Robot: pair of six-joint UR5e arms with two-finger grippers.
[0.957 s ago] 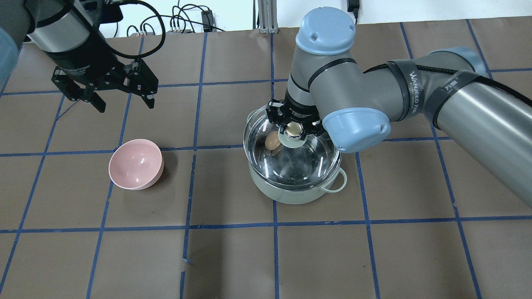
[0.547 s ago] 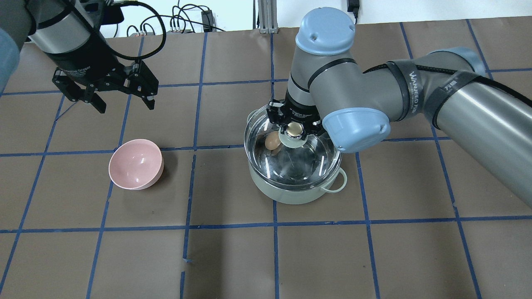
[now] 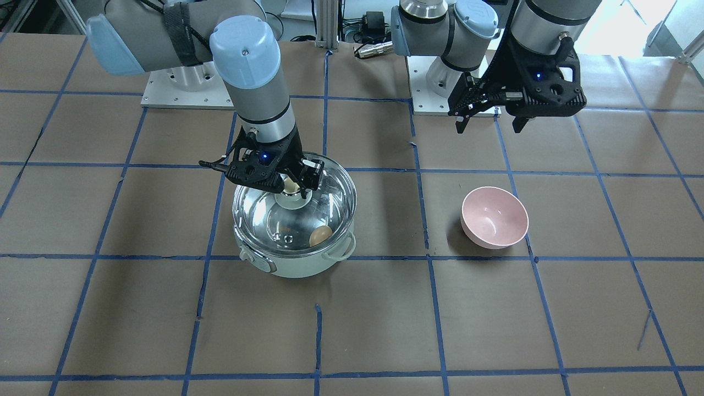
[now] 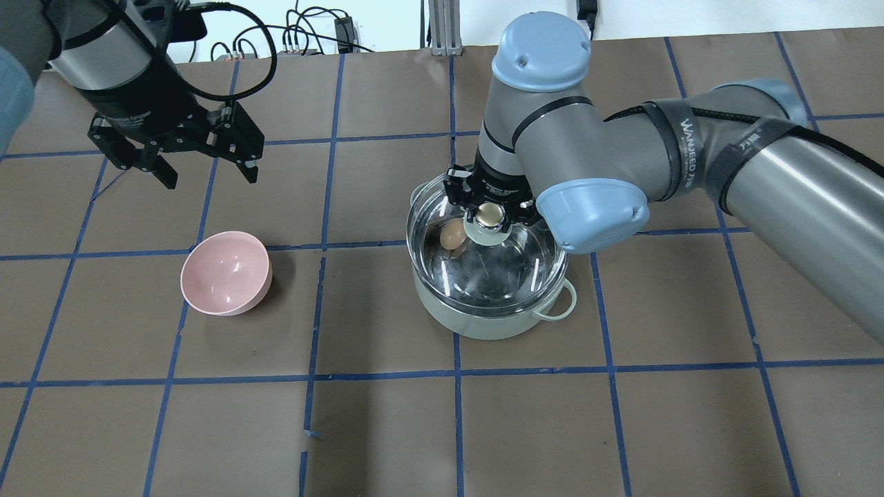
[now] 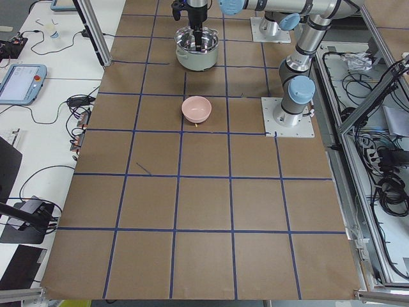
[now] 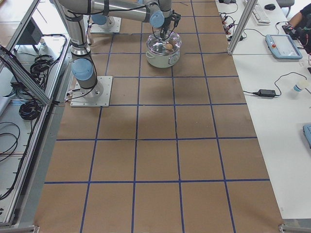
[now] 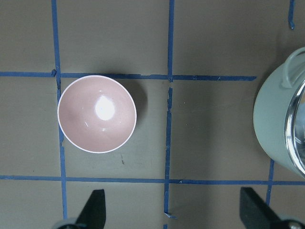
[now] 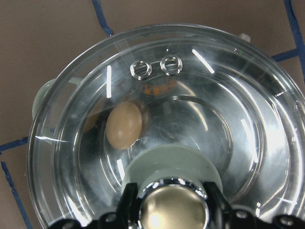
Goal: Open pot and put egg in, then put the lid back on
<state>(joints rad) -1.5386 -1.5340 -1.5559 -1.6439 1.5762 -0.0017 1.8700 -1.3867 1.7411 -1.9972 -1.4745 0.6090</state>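
Note:
The pale mint-green pot (image 4: 483,321) stands mid-table; it also shows in the front view (image 3: 291,267). The tan egg (image 4: 452,236) lies inside it, seen through the glass (image 3: 320,236) (image 8: 124,125). The clear glass lid (image 4: 525,269) covers the pot's mouth (image 3: 324,187) (image 8: 214,95). My right gripper (image 4: 490,215) is shut on the lid's shiny knob from above (image 3: 291,184) (image 8: 174,210). My left gripper (image 4: 209,179) (image 7: 171,202) is open and empty, raised above the table beyond the bowl (image 3: 489,127).
An empty pink bowl (image 4: 226,273) stands to the pot's left on the brown paper with blue tape lines (image 3: 494,217) (image 7: 96,113). The pot's side and handle show at the right edge of the left wrist view (image 7: 274,129). Arm bases stand at the table's back.
Almost nothing: the right gripper and lid stay over the pot with the egg inside, and the left gripper holds its place.

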